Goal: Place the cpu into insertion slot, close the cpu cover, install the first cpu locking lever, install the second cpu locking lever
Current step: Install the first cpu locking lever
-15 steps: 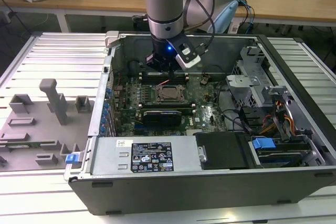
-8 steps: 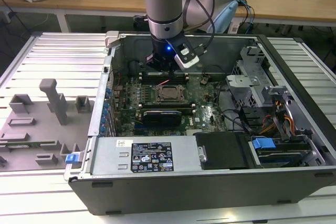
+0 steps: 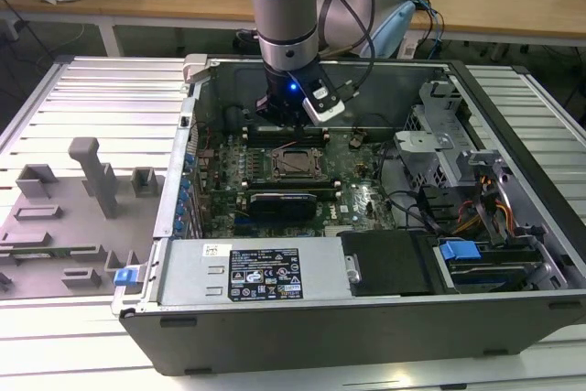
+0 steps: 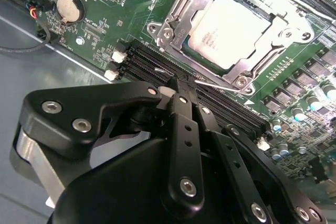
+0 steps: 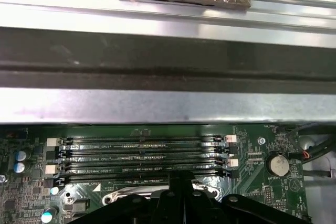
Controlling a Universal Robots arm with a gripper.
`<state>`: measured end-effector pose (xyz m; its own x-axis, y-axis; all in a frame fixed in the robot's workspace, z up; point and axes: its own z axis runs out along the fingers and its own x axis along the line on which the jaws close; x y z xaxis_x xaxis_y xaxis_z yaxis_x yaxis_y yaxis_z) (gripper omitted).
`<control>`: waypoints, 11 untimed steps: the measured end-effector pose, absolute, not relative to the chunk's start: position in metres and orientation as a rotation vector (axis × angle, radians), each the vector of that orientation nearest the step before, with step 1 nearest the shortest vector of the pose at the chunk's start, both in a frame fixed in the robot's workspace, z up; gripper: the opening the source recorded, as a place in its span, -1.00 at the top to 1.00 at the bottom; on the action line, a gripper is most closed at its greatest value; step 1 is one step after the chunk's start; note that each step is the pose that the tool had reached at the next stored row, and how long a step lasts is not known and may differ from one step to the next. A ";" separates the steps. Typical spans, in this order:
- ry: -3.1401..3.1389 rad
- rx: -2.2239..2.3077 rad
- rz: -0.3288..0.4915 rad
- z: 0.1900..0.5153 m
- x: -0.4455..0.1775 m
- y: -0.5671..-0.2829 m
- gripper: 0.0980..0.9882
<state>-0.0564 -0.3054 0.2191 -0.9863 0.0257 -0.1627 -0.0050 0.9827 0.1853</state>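
The cpu [image 4: 231, 24], a silver square chip, lies in the insertion slot [image 3: 298, 162] on the green board. The cpu cover [image 4: 181, 22], a metal frame with a window, lies flat around the chip. A thin bright lever rod [image 4: 212, 85] runs along the socket's edge beside the memory slots. My gripper [image 4: 176, 83] is shut, its black fingers pressed together. Its tips hang over the memory slots close to that rod's end, and I cannot tell whether they touch it. In the first wrist view the gripper [image 5: 181, 178] sits just over the socket's edge. In the exterior view the gripper [image 3: 279, 124] stands behind the socket.
Long memory slots [image 5: 142, 153] lie between the socket and the case wall [image 5: 157, 106]. A coin battery [image 4: 70, 8] sits nearby. A long black card [image 3: 279, 200] lies in front of the socket. Drive cage and cables [image 3: 458, 162] are on the exterior view's right, a grey fixture tray [image 3: 64, 217] on its left.
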 end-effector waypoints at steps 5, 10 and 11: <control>2.963 0.021 0.277 0.219 -0.056 -0.305 0.98; 2.948 0.033 0.272 0.214 -0.058 -0.305 0.98; 2.946 0.053 0.266 0.213 -0.058 -0.305 0.98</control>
<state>-0.0578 -0.3053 0.2128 -0.9827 0.0519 -0.1780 0.0191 0.9833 0.1811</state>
